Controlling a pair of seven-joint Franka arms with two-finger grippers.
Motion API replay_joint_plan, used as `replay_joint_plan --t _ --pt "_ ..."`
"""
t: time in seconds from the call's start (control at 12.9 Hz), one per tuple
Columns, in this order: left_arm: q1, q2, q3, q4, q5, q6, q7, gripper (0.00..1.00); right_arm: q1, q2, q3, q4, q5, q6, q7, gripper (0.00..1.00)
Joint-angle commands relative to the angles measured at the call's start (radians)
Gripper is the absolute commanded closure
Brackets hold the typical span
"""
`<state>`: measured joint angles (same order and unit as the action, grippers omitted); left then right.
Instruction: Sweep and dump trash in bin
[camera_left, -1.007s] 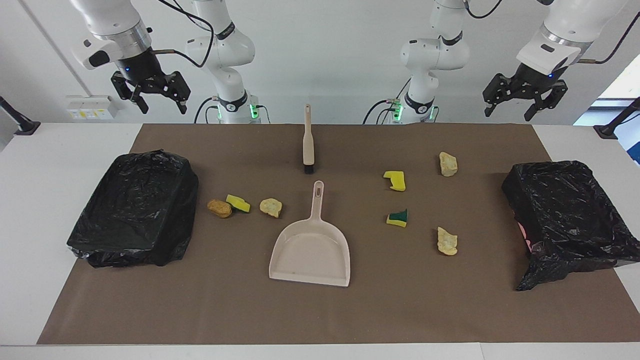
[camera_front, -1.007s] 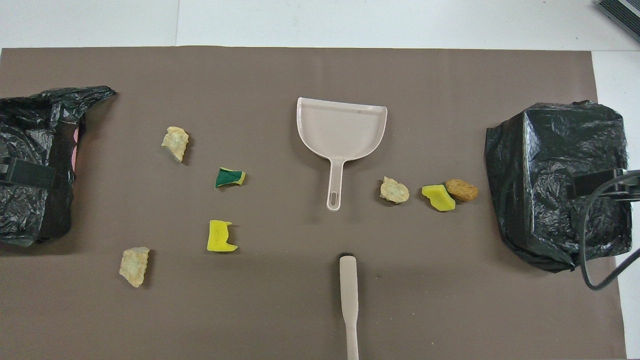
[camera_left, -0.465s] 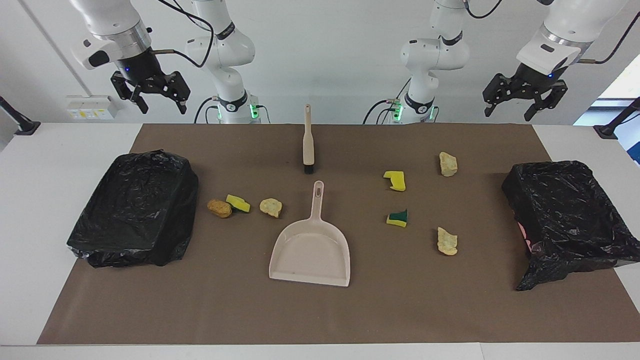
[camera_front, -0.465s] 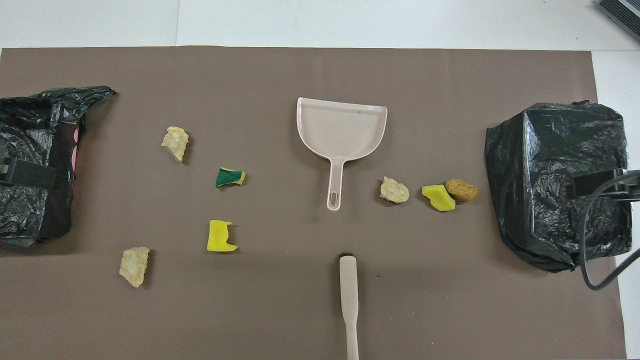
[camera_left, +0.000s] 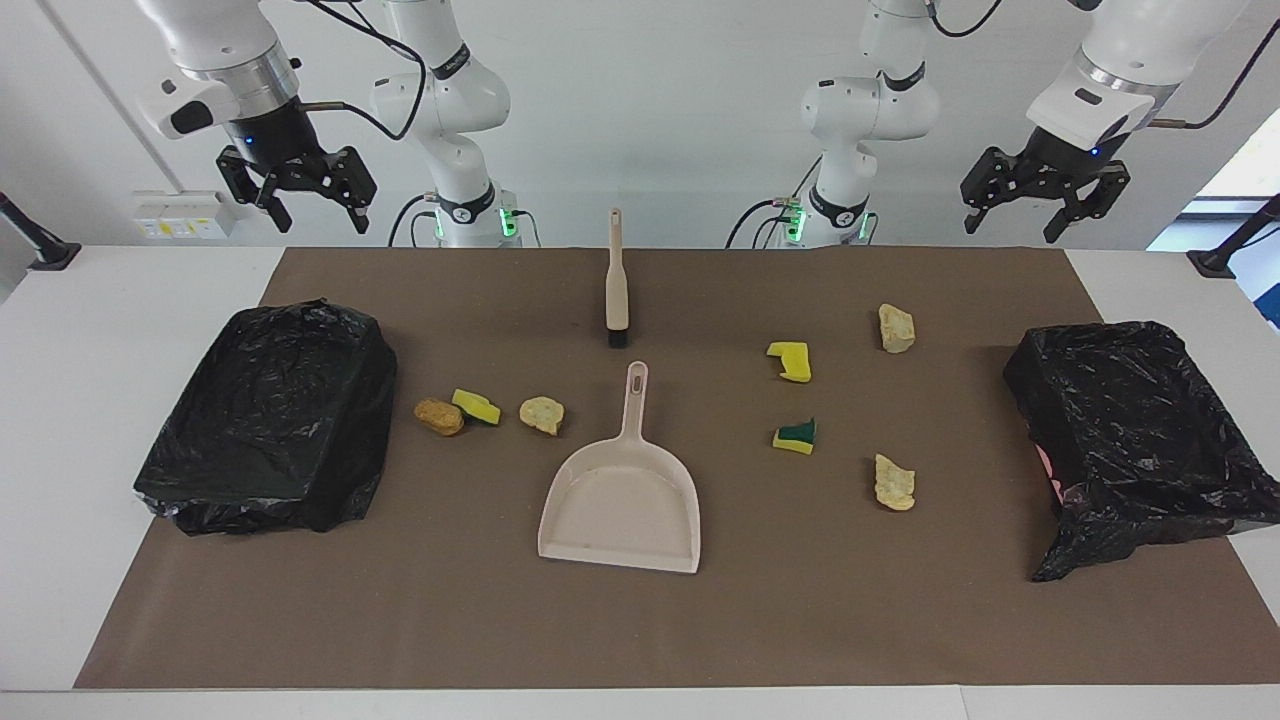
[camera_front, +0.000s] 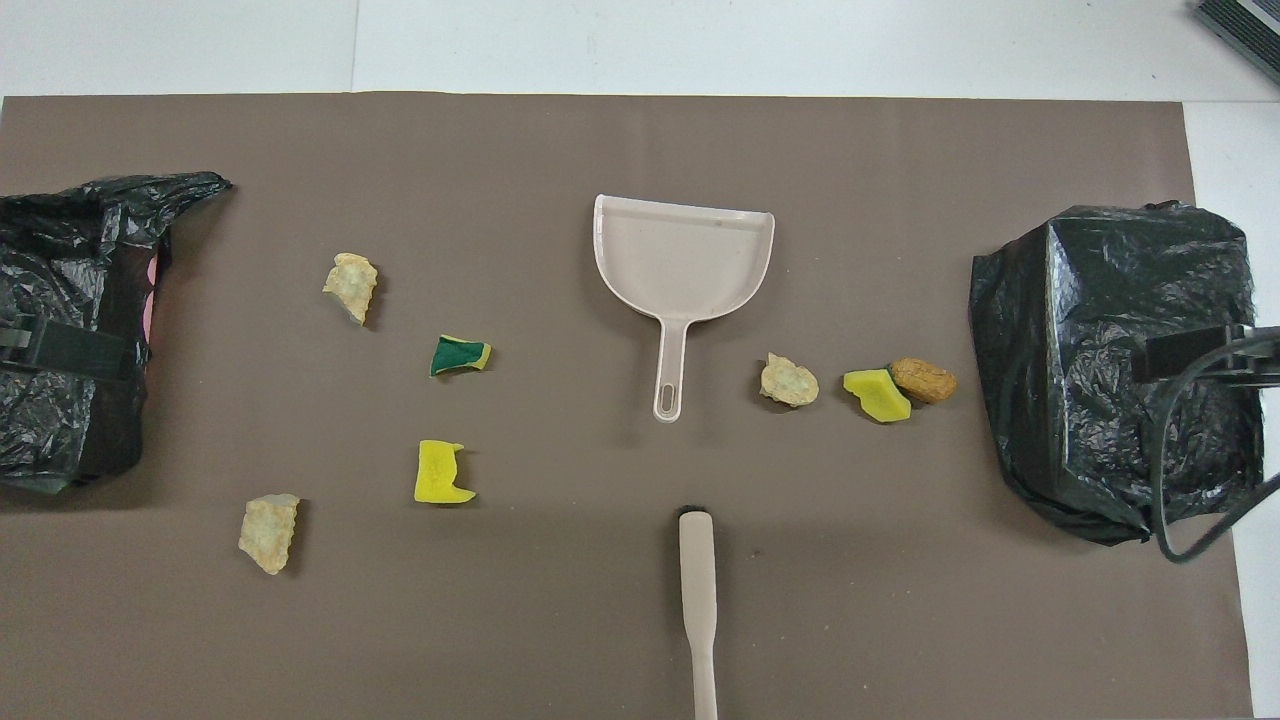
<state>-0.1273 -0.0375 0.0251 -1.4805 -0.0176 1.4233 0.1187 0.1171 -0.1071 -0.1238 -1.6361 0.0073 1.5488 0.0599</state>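
Note:
Several trash scraps lie on the brown mat. An orange-brown chunk (camera_left: 439, 416), a yellow sponge piece (camera_left: 476, 406) and a tan chunk (camera_left: 542, 414) lie between the beige dustpan (camera_left: 622, 505) and the black-bagged bin (camera_left: 275, 415) at the right arm's end. Two yellow sponge pieces (camera_left: 790, 361) (camera_left: 796, 437) and two tan chunks (camera_left: 896, 328) (camera_left: 894, 482) lie toward the other bagged bin (camera_left: 1135, 440). The hand brush (camera_left: 617, 290) lies nearer to the robots than the dustpan. My right gripper (camera_left: 318, 205) and left gripper (camera_left: 1030, 212) hang open and empty, high over the two bagged bins.
The brown mat (camera_front: 640, 140) covers most of the white table. The dustpan (camera_front: 683, 255) lies flat with its handle pointing at the brush (camera_front: 698, 590). A black cable (camera_front: 1170, 500) hangs over the bin (camera_front: 1100, 300) at the right arm's end.
Both grippers have drifted slightly. Nothing on the table has moved.

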Motion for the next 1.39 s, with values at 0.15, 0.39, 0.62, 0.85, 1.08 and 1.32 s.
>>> replay_joint_plan --t 0.15,0.39,0.62,0.85,1.08,1.32 --pt "-0.115 -0.064 -0.020 -0.128 -0.004 0.049 -0.146 0.00 0.045 0.084 0.013 -0.014 0.007 0.134 0.115 0.00" --pt "-0.249 -0.122 -0.022 -0.272 -0.005 0.144 -0.302 0.00 0.076 0.142 0.013 -0.014 0.014 0.192 0.153 0.00" --pt "-0.374 -0.160 -0.022 -0.404 -0.005 0.239 -0.427 0.00 0.094 0.219 0.015 -0.016 0.058 0.272 0.225 0.00" --pt "-0.504 -0.170 -0.024 -0.496 -0.021 0.325 -0.549 0.00 0.102 0.297 0.015 -0.017 0.154 0.348 0.262 0.00" --pt "-0.638 -0.168 -0.024 -0.588 -0.028 0.416 -0.701 0.00 0.150 0.342 0.016 -0.021 0.158 0.367 0.264 0.00" --pt "-0.751 -0.151 -0.027 -0.658 -0.030 0.509 -0.850 0.00 0.170 0.386 0.015 -0.021 0.265 0.370 0.265 0.00"
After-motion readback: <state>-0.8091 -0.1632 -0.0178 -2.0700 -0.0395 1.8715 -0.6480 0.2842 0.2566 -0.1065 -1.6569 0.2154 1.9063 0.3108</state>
